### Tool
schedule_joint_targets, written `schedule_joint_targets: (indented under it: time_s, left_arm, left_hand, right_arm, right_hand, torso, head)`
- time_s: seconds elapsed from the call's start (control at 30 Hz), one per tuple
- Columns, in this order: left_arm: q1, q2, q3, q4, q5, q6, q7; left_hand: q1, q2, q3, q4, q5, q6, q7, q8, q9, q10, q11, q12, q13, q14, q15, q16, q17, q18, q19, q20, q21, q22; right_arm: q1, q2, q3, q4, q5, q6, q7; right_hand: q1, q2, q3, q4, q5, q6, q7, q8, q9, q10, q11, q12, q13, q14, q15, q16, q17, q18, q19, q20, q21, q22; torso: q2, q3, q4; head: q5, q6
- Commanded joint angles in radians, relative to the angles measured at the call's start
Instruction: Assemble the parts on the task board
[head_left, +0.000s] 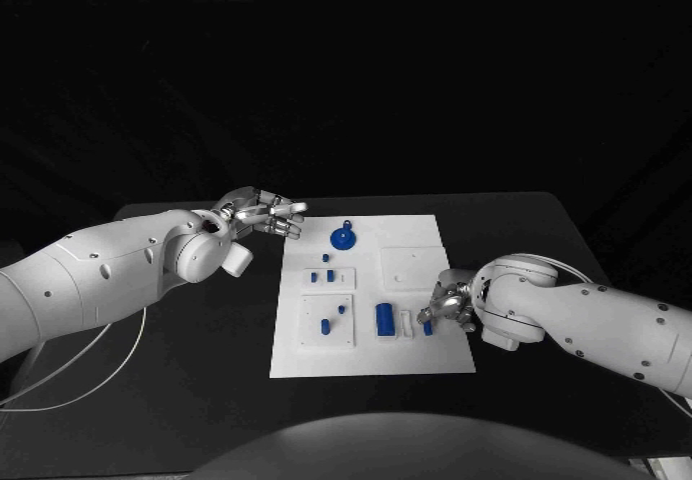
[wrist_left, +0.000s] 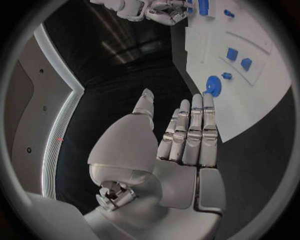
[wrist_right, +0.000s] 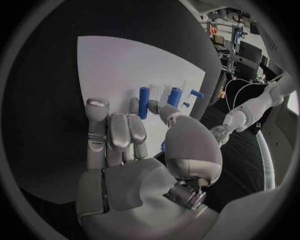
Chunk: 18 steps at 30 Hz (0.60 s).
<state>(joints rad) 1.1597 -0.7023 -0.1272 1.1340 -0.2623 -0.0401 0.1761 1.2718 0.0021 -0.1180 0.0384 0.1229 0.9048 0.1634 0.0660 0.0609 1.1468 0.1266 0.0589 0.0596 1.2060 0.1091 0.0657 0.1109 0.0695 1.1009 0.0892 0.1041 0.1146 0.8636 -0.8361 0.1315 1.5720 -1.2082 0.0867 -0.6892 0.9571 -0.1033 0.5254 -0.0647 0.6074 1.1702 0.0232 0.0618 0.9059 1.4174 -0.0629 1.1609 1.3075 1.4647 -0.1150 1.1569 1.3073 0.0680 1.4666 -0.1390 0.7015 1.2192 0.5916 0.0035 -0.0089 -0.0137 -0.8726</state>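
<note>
The white task board (head_left: 369, 355) lies in the middle of the black table. On it sit a round blue part (head_left: 343, 238), a large blue cylinder (head_left: 384, 318) and several small blue parts (head_left: 323, 275). My right hand (head_left: 450, 308) hovers over the board's right edge next to the cylinder, its fingers curled, and pinches a small blue part (head_left: 427, 325) between thumb and fingers. That part (wrist_right: 164, 146) peeks out beside the thumb, with the cylinder (wrist_right: 144, 102) just beyond the fingertips. My left hand (head_left: 264, 215) hangs off the board's far left corner, fingers straight, holding nothing. The round part (wrist_left: 213, 86) lies ahead of its fingertips.
The black table (head_left: 188, 340) has bare room left and right of the board. A white cable (head_left: 87, 360) loops under my left arm near the table's left edge. The table's far edge runs just behind the board.
</note>
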Motion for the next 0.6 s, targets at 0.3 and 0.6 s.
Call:
schedule_joint_targets:
  time_s: [0.3, 0.6]
  left_arm:
    - [0.001, 0.001, 0.001, 0.002, -0.005, 0.015, 0.002]
    - [0.001, 0.002, 0.001, 0.003, -0.006, 0.017, 0.0]
  left_hand:
    - [-0.003, 0.003, -0.002, -0.001, 0.003, -0.001, -0.001, -0.004, -0.001, -0.005, 0.002, 0.003, 0.002, -0.001, -0.002, -0.001, 0.002, -0.007, 0.0, 0.002, 0.005, -0.001]
    - [-0.003, 0.003, -0.002, -0.001, 0.003, -0.001, -0.001, -0.004, -0.001, -0.005, 0.002, 0.003, 0.002, -0.001, -0.002, -0.001, 0.002, -0.007, 0.0, 0.002, 0.005, -0.001]
  right_arm:
    - [0.007, 0.023, 0.008, 0.009, 0.1, -0.014, -0.042]
    - [0.007, 0.052, 0.007, -0.014, 0.066, -0.005, -0.048]
  right_hand:
    - [0.025, 0.016, 0.169, -0.178, 0.001, 0.005, 0.001, 0.003, 0.0, 0.009, -0.005, 0.002, 0.04, 0.011, -0.001, 0.004, 0.021, 0.01, 0.04, 0.002, -0.007, 0.005]
    - [0.025, 0.015, 0.166, -0.178, 0.012, 0.007, 0.0, 0.004, 0.001, 0.009, -0.005, 0.001, 0.039, 0.012, -0.001, 0.004, 0.022, 0.009, 0.04, 0.002, -0.013, 0.01]
  torso:
    - [0.0, -0.0006, 0.0002]
    - [0.0, -0.0012, 0.0008]
  head:
    - [-0.001, 0.0]
    - [-0.003, 0.0]
